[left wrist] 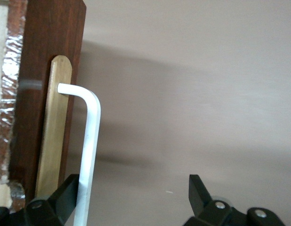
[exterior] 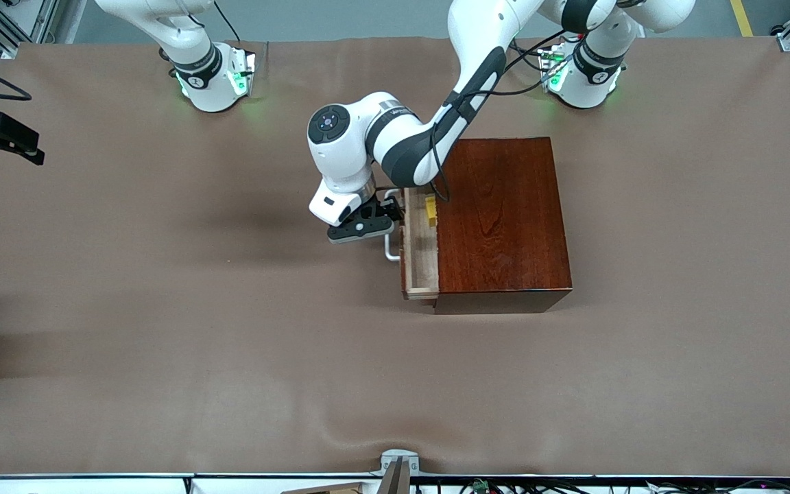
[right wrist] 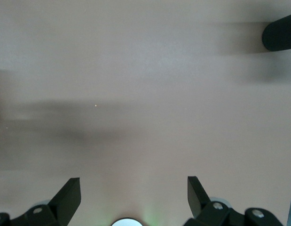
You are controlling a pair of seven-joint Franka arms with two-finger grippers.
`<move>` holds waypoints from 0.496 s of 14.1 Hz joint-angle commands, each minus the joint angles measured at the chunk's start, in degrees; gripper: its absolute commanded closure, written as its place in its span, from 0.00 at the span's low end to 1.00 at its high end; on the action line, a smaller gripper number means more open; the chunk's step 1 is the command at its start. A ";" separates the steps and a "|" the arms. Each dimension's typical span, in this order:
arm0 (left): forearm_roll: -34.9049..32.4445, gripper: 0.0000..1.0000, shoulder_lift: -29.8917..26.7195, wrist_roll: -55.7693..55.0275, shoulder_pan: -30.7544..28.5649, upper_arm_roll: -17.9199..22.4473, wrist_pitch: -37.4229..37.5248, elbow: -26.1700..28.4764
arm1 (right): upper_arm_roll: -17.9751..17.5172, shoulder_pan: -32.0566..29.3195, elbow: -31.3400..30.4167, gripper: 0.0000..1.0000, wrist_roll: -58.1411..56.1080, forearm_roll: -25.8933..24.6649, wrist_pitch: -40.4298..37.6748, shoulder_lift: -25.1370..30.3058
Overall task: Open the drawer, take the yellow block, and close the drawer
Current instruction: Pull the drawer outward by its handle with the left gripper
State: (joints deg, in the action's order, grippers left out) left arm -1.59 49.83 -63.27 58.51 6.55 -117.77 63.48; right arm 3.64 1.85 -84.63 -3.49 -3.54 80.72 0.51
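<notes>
Drawer [exterior: 420,247] stands partly open; yellow block [exterior: 430,210] lies inside it. Left gripper [left wrist: 133,200] is spread around the white handle [left wrist: 89,141], not clamped. Right gripper [right wrist: 134,197] waits over the table, fingers released.

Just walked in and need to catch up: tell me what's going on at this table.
The left gripper is at the white loop handle of the drawer, fingers open, one finger beside the handle. The drawer stands partly pulled out of the dark wooden box, and the yellow block lies inside it, not yet taken. The right gripper waits open over bare table.
</notes>
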 commanded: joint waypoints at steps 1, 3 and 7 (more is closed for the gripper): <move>1.76 0.00 2.03 -1.60 0.99 -0.48 -4.22 -3.63 | -0.83 -1.24 1.22 0.00 -0.73 -0.77 0.23 -0.60; 1.76 0.00 1.94 -1.60 0.99 -0.48 -4.31 -3.72 | -0.83 -1.24 1.22 0.00 -0.73 -0.77 0.32 -0.60; 1.76 0.00 1.41 -1.51 0.99 -0.40 -3.87 -3.37 | -0.83 -1.32 1.22 0.00 -0.73 -0.85 0.32 -0.60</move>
State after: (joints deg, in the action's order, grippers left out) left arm -0.83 50.22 -64.17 59.37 5.99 -121.65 62.15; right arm 3.64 1.82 -84.63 -3.49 -3.54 81.18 0.48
